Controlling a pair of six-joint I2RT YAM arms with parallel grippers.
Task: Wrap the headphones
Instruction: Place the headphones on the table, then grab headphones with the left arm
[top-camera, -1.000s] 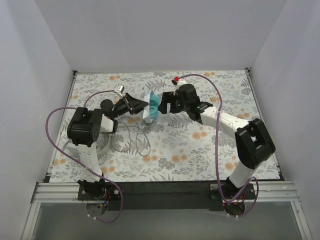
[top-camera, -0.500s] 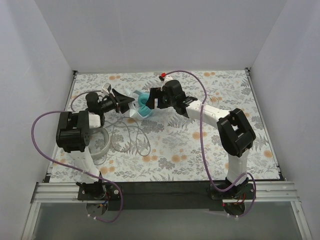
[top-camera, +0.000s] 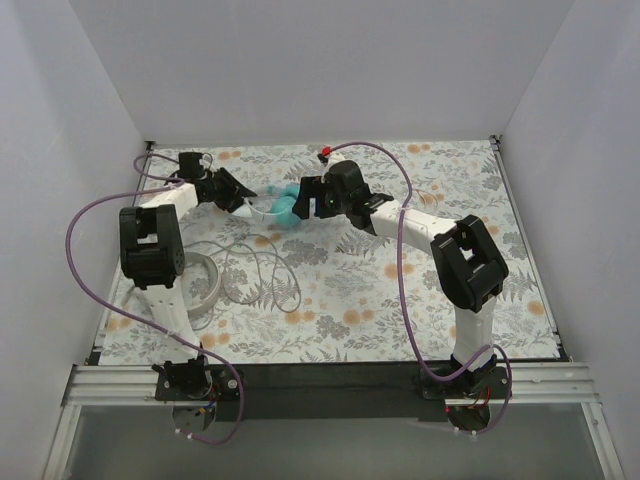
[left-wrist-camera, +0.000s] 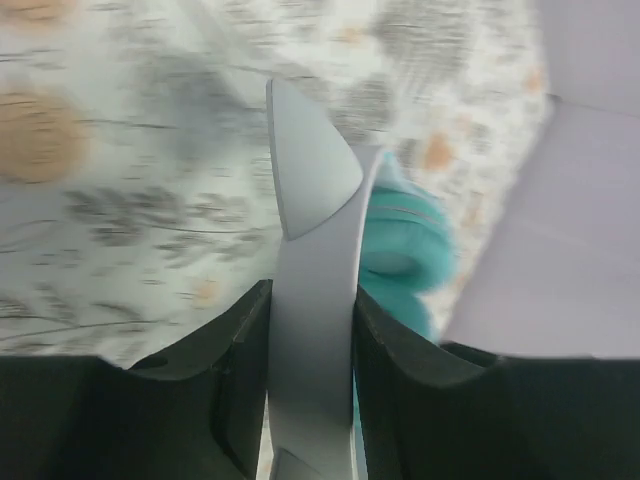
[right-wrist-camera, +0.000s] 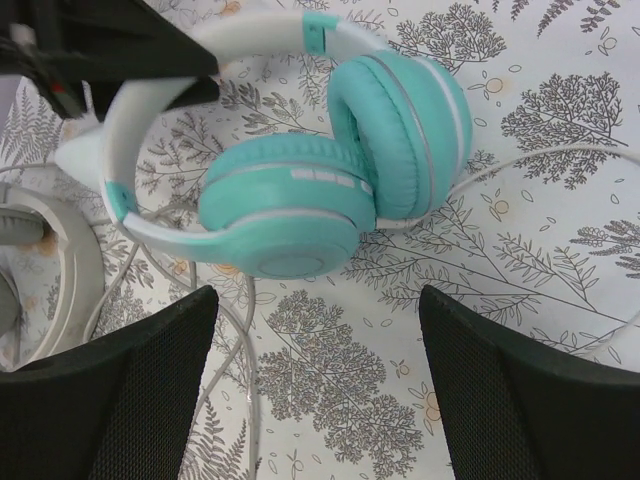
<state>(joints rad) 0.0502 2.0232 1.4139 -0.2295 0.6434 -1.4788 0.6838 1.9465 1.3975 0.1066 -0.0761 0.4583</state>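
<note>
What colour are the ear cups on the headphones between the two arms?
Teal padded over-ear cups, on a white plastic headband; the right wrist view shows them best.

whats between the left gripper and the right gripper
The teal headphones, headband toward the left gripper, cups toward the right gripper; the top view shows it.

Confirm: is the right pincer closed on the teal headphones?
No, the right pincer stands wide open; the teal headphones sit beyond it.
</note>
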